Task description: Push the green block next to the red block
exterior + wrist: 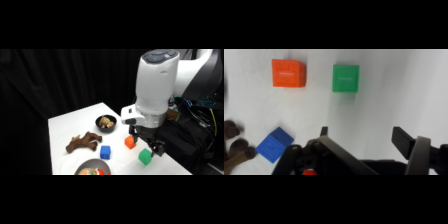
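Green block (345,78) on the white worktop (389,100), near the red block (288,73), not touching.

Wrist view: a strip of bare worktop separates the two blocks, which sit roughly level. A blue block (274,144) lies apart from both, close to a brown toy (235,145) at the frame edge. Gripper (364,140) hovers close by the green block, fingers (402,137) spread wide and holding nothing. Side view: a dark bowl (106,122) stands farther back, and a grey bowl (92,168) sits at the near edge.

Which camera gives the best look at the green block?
The wrist view: the green block shows whole from above, apart from the red block. The side view shows it small, right beside the gripper.
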### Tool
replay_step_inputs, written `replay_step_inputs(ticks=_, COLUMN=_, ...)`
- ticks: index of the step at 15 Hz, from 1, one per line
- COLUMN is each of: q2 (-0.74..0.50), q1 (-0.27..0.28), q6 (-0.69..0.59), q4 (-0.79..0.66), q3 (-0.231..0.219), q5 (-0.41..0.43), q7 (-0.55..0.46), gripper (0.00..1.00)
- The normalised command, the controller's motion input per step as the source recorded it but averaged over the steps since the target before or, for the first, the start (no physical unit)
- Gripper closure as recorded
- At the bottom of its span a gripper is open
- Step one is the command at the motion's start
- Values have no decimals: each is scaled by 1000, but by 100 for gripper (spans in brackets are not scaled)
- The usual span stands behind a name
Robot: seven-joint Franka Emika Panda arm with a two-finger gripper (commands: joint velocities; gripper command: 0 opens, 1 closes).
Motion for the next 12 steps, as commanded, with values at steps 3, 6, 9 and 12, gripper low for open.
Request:
replay_step_inputs(ticks=3, q2=-37, q1=135, q6=286, q4=-221, q3=57, q5=-184, q7=339, gripper=0)
replay_step_inputs(ticks=6, q2=105, q1=102, q6=283, q4=-92, q3=18, q5=-169, q7=304, gripper=0)
replay_step_inputs(ticks=9, q2=200, q1=108, q6=281, q4=3, q3=-19, q5=-158, q7=275, gripper=0)
replay_step_inputs(ticks=12, q2=233, q1=155, q6=252, q4=73, q3=-77, q5=-167, q7=261, gripper=0)
